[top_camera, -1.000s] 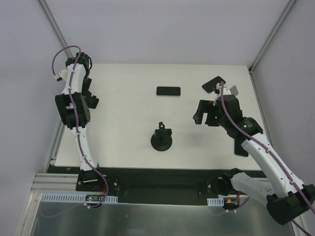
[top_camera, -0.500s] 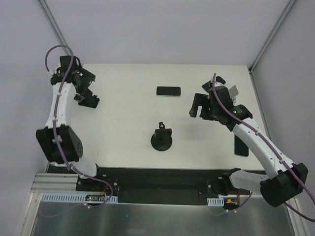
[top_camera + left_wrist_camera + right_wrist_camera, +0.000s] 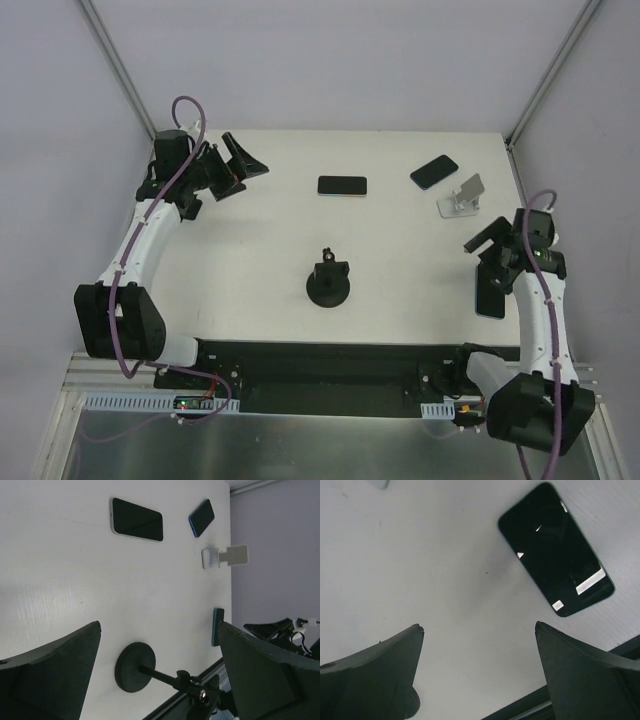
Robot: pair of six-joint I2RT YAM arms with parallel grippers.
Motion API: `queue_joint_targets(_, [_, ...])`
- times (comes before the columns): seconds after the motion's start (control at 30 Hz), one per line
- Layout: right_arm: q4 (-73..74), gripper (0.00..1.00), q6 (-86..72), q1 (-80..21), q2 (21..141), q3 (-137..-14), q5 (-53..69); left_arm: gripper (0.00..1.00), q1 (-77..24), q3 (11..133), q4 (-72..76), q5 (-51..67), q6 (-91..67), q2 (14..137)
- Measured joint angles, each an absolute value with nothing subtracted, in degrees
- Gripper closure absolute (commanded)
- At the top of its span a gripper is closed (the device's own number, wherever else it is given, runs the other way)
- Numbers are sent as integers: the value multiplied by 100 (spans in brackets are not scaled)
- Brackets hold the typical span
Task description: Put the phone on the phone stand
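Note:
The black phone stand [image 3: 328, 284] has a round disc base and an upright knobbed post, and it stands mid-table; the left wrist view shows it [image 3: 135, 666] low between the fingers. One dark phone [image 3: 342, 185] [image 3: 136, 519] lies flat at the back centre. A blue-edged phone [image 3: 434, 171] [image 3: 201, 517] lies at the back right. A third phone [image 3: 490, 296] [image 3: 555, 547] lies by the right edge. My left gripper [image 3: 238, 170] [image 3: 159, 625] hovers open at the back left, holding nothing. My right gripper [image 3: 484, 255] [image 3: 479, 626] hangs open and empty beside the third phone.
A small white folding stand [image 3: 460, 196] [image 3: 225, 557] sits near the blue-edged phone. The table's front edge meets a black rail [image 3: 320, 365] where the arm bases are bolted. Purple walls and frame posts close in the back and sides.
My left arm swung its gripper from the left edge to the back left and opened it. My right arm drew back to the right edge, uncovering the blue-edged phone and white stand.

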State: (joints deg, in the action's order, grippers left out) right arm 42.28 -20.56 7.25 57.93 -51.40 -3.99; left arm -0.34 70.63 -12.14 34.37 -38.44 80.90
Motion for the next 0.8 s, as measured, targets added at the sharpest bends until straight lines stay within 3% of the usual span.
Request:
queue_joint_targets(0.2, [3883, 4, -1970, 2711, 5975, -4543, 432, 1, -145, 6635, -816, 3795, -3861, 7889])
queue_joint_targets(0.6, [2421, 4, -1385, 4200, 7568, -4287, 958, 1, -191, 6313, -5, 4353, -4431, 7596])
queue_joint_targets(0.8, [1839, 4, -1380, 4322, 8145, -4165, 1431, 1, -384, 6246, 169, 4412, -4456, 7550])
